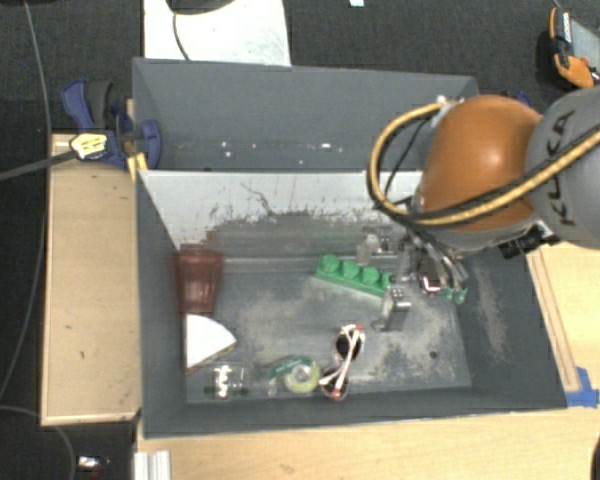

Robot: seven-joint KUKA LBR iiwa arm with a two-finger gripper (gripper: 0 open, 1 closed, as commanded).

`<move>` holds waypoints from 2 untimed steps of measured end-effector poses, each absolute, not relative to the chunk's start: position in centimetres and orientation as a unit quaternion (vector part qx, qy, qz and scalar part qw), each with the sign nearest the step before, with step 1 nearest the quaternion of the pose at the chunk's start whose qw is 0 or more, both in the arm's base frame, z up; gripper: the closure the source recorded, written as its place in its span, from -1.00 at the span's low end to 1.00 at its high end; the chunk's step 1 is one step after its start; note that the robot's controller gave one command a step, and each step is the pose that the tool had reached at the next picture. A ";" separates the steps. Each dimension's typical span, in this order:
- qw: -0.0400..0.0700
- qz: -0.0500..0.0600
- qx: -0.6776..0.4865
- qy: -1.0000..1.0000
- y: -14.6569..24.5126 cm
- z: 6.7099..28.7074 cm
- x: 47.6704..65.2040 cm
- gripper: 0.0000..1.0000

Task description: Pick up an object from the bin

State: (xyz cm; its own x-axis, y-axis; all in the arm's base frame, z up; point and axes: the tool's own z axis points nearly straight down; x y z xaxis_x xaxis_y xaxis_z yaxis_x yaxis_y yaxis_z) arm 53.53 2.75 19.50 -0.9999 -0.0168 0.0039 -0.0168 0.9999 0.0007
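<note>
While the gripper [398,294] is seen at the right end of one green block [352,274], mid-floor of the bin [310,118], its state cannot be told; counted besides: one brown cup [198,276], one white wedge [208,340]

Single arm [585,168] enters from the right, its grey link angled down toward the middle of the view. The wrist sits under a rounded orange cover [480,158]. A yellow-and-black cable [380,163] loops out past the cover's left side, then runs back across the cover and along the arm. The metal gripper [392,311] hangs below the cover, pointing down and slightly left, tip low.
</note>
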 end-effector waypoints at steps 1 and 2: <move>-0.001 0.000 0.008 -1.000 2.7 19.8 53.7 -1.00; -0.003 0.000 0.235 -0.972 4.2 9.0 50.1 -1.00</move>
